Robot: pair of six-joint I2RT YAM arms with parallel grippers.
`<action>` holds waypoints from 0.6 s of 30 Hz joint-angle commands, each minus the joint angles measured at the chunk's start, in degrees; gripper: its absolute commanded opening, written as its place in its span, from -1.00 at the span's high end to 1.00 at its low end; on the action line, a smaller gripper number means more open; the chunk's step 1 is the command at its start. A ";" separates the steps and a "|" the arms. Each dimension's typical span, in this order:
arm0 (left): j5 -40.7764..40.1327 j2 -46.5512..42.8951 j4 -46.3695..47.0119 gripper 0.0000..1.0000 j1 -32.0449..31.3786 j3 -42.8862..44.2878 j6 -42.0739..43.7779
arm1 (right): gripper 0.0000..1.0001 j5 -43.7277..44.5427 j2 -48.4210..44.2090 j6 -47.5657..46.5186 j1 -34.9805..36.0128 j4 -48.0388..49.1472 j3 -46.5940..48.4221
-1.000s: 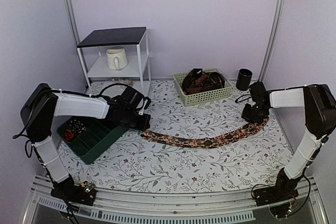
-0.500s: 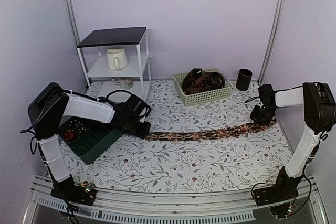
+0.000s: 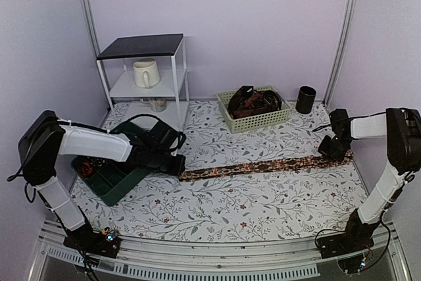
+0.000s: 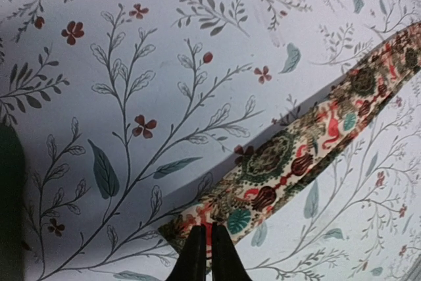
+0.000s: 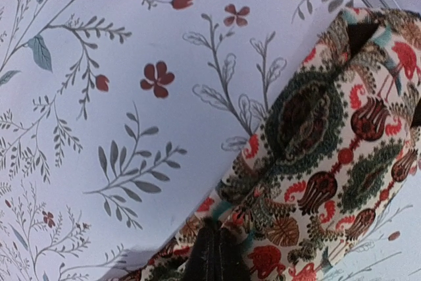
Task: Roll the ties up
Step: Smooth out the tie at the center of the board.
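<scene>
One patterned tie (image 3: 263, 166), brown with red and teal motifs, lies stretched in a straight band across the floral tablecloth. At its narrow left end, my left gripper (image 3: 177, 166) sits low on the cloth, jaws just opening at the tip. The left wrist view shows the tie (image 4: 289, 156) running up to the right from the left gripper (image 4: 205, 247), a sliver of red fabric between the fingers. My right gripper (image 3: 331, 151) is shut on the wide end. In the right wrist view the tie (image 5: 329, 162) spreads out from the right gripper (image 5: 216, 245).
A pale green basket (image 3: 258, 122) holding more dark ties stands at the back centre, a black cup (image 3: 305, 99) to its right. A dark green compartment tray (image 3: 115, 177) lies under my left arm. A white shelf (image 3: 140, 45) with a mug (image 3: 146, 72) stands back left.
The tie went from a sagging curve to a taut straight band. My right gripper moved right toward the table edge with the wide end; my left gripper shifted slightly nearer.
</scene>
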 commanded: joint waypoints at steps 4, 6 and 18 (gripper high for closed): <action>-0.56 -5.40 -1.74 0.80 -0.84 -0.55 -1.33 | 0.97 -7.07 -9.72 0.65 3.72 -4.53 -1.02; -0.16 -5.89 -1.26 0.76 -0.80 -2.04 -2.00 | 0.96 -10.15 -11.16 1.29 6.45 -2.46 -1.22; 7.04 -2.39 5.13 1.00 -0.95 -5.69 -1.46 | 1.00 -19.95 0.37 10.06 30.72 14.22 6.49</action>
